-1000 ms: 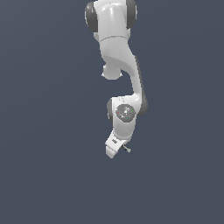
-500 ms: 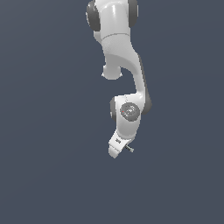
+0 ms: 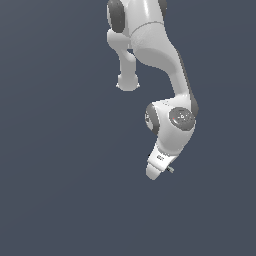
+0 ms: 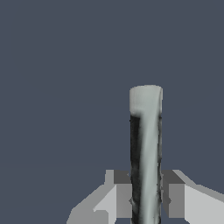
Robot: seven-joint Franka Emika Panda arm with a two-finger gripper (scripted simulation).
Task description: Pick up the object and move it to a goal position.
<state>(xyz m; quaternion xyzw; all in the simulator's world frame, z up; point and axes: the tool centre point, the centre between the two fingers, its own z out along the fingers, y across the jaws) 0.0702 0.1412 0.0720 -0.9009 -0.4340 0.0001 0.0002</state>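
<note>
gripper (image 4: pixel 146 197): clenched on the stick (image 4: pixel 145 148) | stick: between the fingers, long axis running crosswise to them, out to the side of the hand, pale end outermost | exterior view: barely a speck by the hand (goal marker not visible)

You see the arm (image 3: pixel 165 60) in smooth glossy white shell, the stick (image 4: pixel 145 153) streaky grey with a matt pale end, the gripper (image 4: pixel 146 199) fingers matt grey.
</note>
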